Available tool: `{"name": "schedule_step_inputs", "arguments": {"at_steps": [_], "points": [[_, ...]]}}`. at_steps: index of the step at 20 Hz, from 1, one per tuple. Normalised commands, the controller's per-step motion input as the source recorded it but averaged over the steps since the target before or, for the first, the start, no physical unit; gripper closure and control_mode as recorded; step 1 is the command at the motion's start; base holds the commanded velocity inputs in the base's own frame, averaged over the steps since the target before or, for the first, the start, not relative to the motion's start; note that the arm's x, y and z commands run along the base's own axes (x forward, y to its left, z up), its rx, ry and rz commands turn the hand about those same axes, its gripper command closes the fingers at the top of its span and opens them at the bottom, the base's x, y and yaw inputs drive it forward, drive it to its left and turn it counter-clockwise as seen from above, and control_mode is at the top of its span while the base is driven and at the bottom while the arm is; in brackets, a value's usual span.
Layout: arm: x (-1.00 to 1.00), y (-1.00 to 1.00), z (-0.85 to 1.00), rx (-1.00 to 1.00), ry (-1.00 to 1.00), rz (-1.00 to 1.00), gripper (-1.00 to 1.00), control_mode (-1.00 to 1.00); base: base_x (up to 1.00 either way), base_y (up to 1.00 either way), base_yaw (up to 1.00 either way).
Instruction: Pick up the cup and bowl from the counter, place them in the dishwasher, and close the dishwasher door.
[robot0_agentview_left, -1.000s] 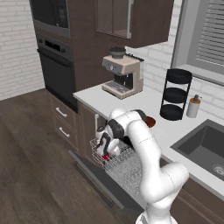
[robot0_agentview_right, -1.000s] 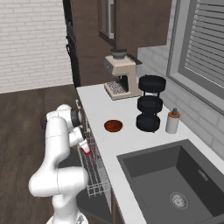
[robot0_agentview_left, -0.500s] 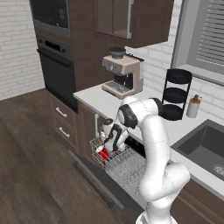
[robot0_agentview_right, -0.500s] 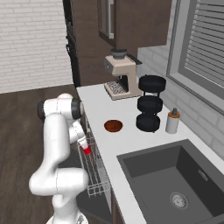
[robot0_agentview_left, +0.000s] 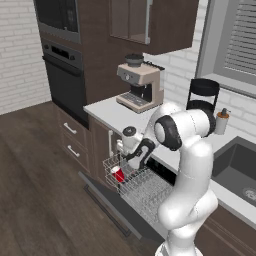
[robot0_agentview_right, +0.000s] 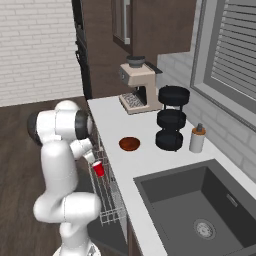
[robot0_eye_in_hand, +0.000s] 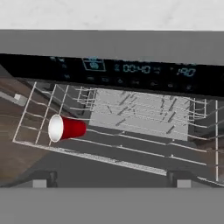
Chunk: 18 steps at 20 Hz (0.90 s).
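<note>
Currently the cup (robot0_eye_in_hand: 65, 128) lies apparently on its side in the dishwasher rack (robot0_eye_in_hand: 131, 118); jaws open, empty. Remaining: bowl (robot0_agentview_right: 130, 144) on counter (robot0_agentview_right: 150, 160), door (robot0_agentview_left: 107, 202) closing.

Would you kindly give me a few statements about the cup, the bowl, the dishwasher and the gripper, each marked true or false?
1. The cup lies on its side in the dishwasher rack. True.
2. The bowl is in the rack beside the cup. False: it sits on the counter.
3. The dishwasher door is shut. False: it hangs open, with the rack pulled out.
4. The gripper is open and holds nothing. True.
5. The cup is blue. False: it is red with a white rim.
</note>
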Motion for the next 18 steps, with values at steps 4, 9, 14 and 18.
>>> {"name": "schedule_step_inputs", "arguments": {"at_steps": [4, 9, 14, 18], "points": [[-0.19, 0.11, 1.00, 0.00, -0.31, -0.02, -1.00, -1.00, 0.00, 0.00, 0.00], [0.00, 0.00, 1.00, 0.00, -0.39, 0.00, -1.00, -1.00, 0.00, 0.00, 0.00], [0.00, -0.05, 1.00, -0.03, -0.10, 0.00, -1.00, -1.00, 0.00, 0.00, 0.00], [0.00, -0.21, 1.00, -0.04, 0.00, 0.00, -1.00, -1.00, 0.00, 0.00, 0.00]]}}
